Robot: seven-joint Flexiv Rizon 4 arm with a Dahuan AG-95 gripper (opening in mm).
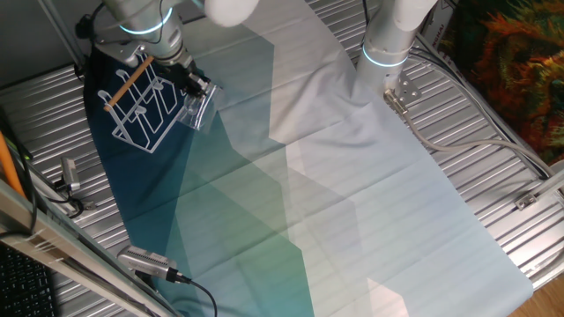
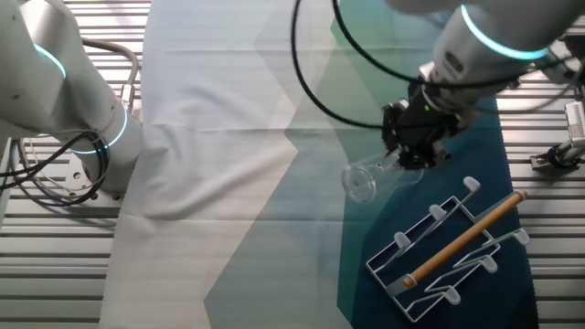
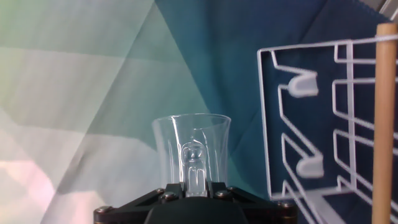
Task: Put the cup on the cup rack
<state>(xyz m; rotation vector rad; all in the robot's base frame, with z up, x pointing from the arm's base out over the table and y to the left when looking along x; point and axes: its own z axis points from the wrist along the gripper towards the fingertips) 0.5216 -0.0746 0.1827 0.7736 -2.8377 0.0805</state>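
We saw the gripper (image 2: 413, 153) clamped on the cup (image 2: 366, 178), which it held off the cloth (image 2: 228, 137), tipped on its side with the mouth pointing away from the fingers. The cup rack (image 2: 452, 251) (white wire, wooden rod (image 2: 466, 238) on top) stood just beside the gripper, apart from the cup.
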